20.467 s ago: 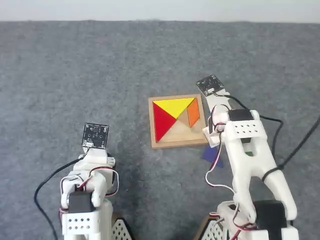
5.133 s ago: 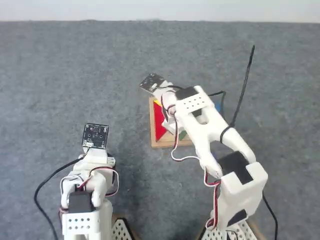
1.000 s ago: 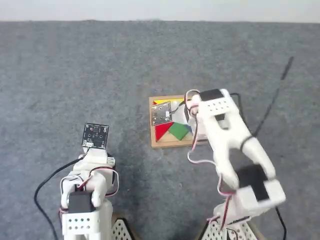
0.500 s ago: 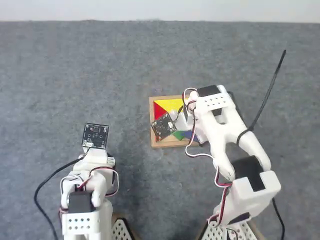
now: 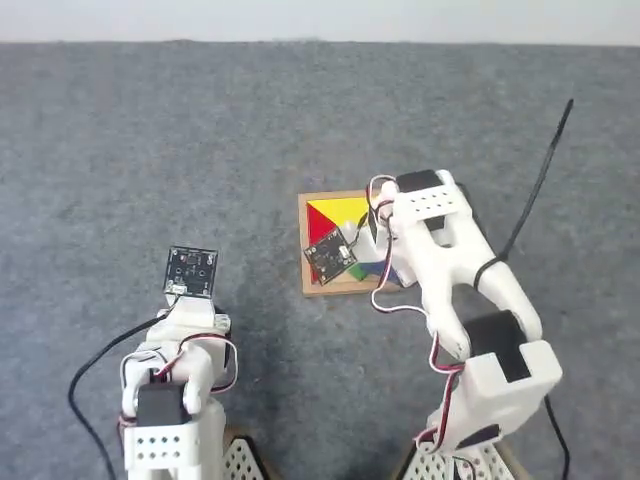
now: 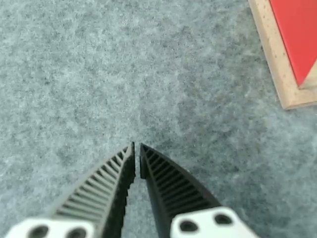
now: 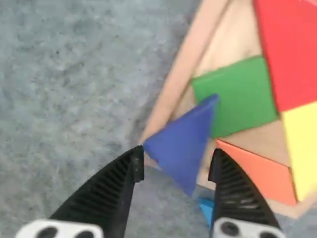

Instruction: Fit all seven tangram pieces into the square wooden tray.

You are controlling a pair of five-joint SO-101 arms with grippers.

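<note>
Right gripper (image 7: 178, 151) has the blue triangle (image 7: 185, 131) right at its mouth, tilted across the near rim of the wooden tray (image 7: 173, 74), one tip over the green square (image 7: 235, 96). Tbh can't tell if it's clamped or loose. Left gripper (image 6: 136, 146) is pressed together, low over the grey carpet (image 5: 150, 130) at near left, well apart from the tray. Carpet covers the whole table, w/ a pale wall strip (image 5: 300, 20) along the far edge. Red triangle (image 5: 320, 222), yellow pc (image 5: 345, 210) and orange pc (image 7: 252, 171) lie in the tray. From above, the right arm (image 5: 440, 250) blocks the tray's near right part. Black cable (image 5: 540, 175) sticks up on the right.
</note>
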